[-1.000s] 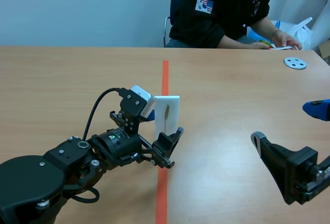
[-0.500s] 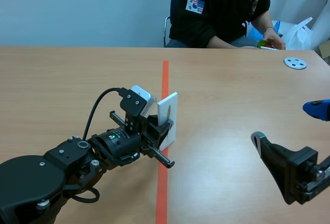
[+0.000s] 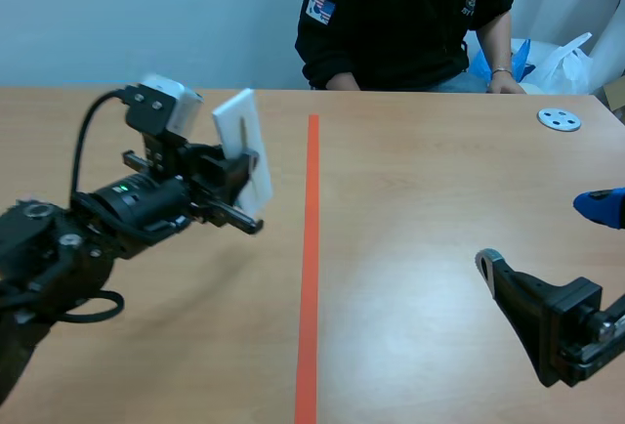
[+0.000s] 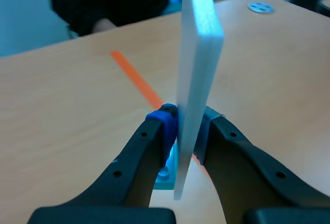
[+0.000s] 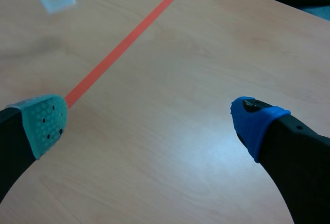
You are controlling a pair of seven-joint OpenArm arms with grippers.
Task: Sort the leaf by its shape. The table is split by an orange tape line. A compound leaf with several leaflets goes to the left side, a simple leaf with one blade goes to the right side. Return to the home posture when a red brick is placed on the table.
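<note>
We find the left claw [image 3: 237, 178] clenched on the white card [image 3: 243, 147], which hangs in the air above the left side of the worktop [image 3: 420, 180], clear of the orange tape line [image 3: 311, 248]. In the left wrist view the pads pinch only the card's lower edge, with most of the sheet standing tall and edge-on above them. That is our main worry, since so low a hold could let the card pivot or slip out. Let go from this height, it might well bounce or skid across the tape. What is mounted on it cannot be made out from here, so we cannot tell whether this side is the right one. The right claw [image 3: 542, 233] sits released and holding nothing, low on the right, well apart. As for writing, the person [image 3: 400, 14] across the worktop wears a flag patch [image 3: 319, 6] on one sleeve — the chest print is too small to read.
</note>
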